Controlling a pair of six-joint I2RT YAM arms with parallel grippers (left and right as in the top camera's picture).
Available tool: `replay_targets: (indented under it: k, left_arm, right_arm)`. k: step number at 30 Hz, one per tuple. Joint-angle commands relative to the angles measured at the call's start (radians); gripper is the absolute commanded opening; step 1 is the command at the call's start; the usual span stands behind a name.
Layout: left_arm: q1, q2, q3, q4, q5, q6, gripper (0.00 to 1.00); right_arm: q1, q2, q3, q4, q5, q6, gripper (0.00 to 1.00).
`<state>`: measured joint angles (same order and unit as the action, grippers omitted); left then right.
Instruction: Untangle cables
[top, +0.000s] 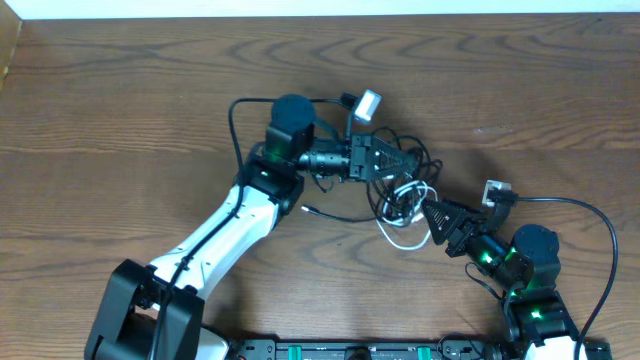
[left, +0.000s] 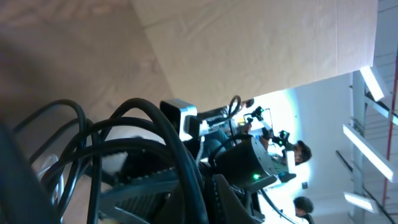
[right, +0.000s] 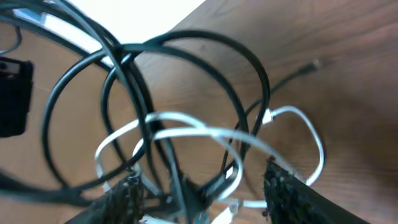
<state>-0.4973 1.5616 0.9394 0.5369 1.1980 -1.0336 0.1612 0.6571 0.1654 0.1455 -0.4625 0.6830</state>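
The cables (top: 405, 188) hang in a tangle above the table's middle: several black loops and one white cord (top: 400, 236). A loose black plug end (top: 308, 210) trails off to the left. My left gripper (top: 408, 160) reaches in from the left and is shut on a black cable (left: 180, 155) that runs between its fingers (left: 208, 199). My right gripper (top: 428, 212) points up-left at the tangle's lower right. In the right wrist view its fingers (right: 208, 199) are spread wide, with the white cord (right: 205, 134) and black loops (right: 205, 46) between them, not pinched.
The wooden table (top: 120, 110) runs to its far edge at the top. A thick black arm cord (top: 590, 215) arcs over the right arm at the lower right. The right arm with a green light (left: 252, 168) fills the left wrist view behind the cables.
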Motion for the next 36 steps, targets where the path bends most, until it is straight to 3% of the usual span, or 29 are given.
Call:
replay_targets:
  k: [1, 6, 13, 16, 17, 20, 24, 30, 36]
  left_arm:
    - [-0.018, -0.013, 0.018, 0.011, -0.005, -0.045, 0.08]
    - [-0.034, -0.013, 0.018, 0.012, -0.005, -0.114, 0.08]
    - [-0.048, -0.013, 0.018, 0.112, -0.005, -0.181, 0.08]
    - [-0.047, -0.013, 0.018, 0.203, -0.005, -0.227, 0.08]
    - [-0.047, -0.013, 0.018, 0.24, -0.005, -0.244, 0.08]
    - [-0.047, -0.013, 0.018, 0.349, -0.005, -0.266, 0.08]
    - [-0.047, -0.013, 0.018, 0.385, -0.005, -0.266, 0.08]
    - [-0.039, -0.013, 0.018, 0.385, -0.005, -0.264, 0.08]
    - [-0.007, -0.013, 0.018, 0.385, -0.005, -0.261, 0.08]
  right_arm:
    - [0.011, -0.002, 0.001, -0.014, 0.103, -0.071, 0.62]
    - [0.011, -0.002, 0.001, -0.043, 0.156, -0.072, 0.56]
    - [0.011, 0.012, 0.001, -0.092, 0.195, -0.071, 0.26]
    - [0.011, 0.037, 0.001, -0.121, 0.195, -0.059, 0.02]
    - [0.011, 0.045, 0.001, -0.134, 0.2, -0.048, 0.01]
    - [0.011, 0.076, 0.001, -0.153, 0.206, -0.041, 0.01]
    - [0.011, 0.092, 0.001, -0.118, 0.113, -0.042, 0.17]
    - [0.01, 0.092, 0.001, -0.081, -0.053, -0.025, 0.15]
    - [0.006, 0.085, 0.002, -0.08, -0.114, 0.017, 0.35]
